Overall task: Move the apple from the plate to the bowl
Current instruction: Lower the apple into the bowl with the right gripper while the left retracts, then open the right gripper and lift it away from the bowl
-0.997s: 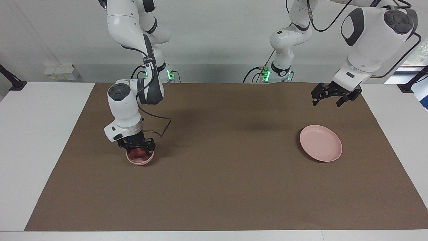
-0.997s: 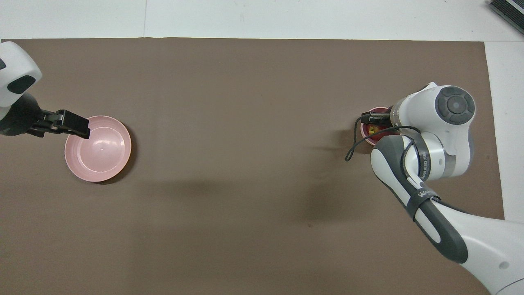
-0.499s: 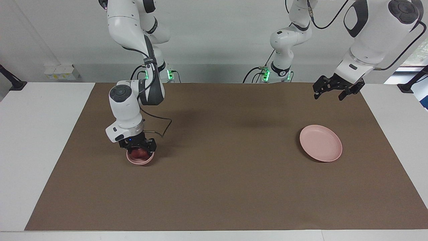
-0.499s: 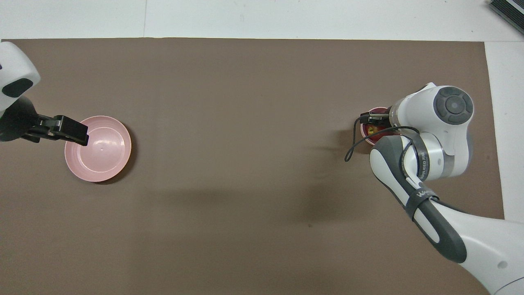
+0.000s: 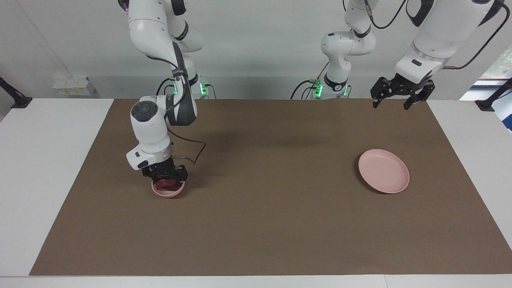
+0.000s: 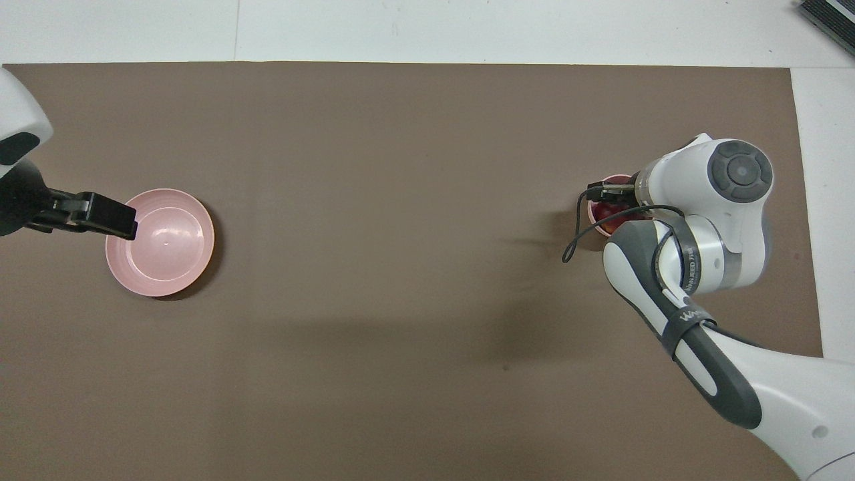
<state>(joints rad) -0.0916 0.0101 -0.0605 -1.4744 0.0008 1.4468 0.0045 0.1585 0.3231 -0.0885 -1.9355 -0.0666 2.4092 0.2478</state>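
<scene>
where the facing view looks across the desk [image 5: 256, 224], we see the apple [image 5: 168, 184] in the bowl [image 5: 168, 191] near the right arm's end, with the right gripper [image 5: 167, 176] low over it; we cannot tell if its claw grips. the plate [image 5: 384, 171] lies bare near the left arm's end, and the left gripper [image 5: 399, 96], claw apart, hangs high over the plate.

from overhead, we see the bowl [image 6: 596, 215] half hidden under the right arm, the apple [image 6: 606, 210] showing inside.

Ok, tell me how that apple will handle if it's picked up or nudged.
The apple is roundish, so on a flat surface it would probably roll. Now it sits in the deep bowl, whose wall should keep it in. Its glossy skin may slip between narrow fingers. It looks firm, so it is unlikely to deform.
</scene>
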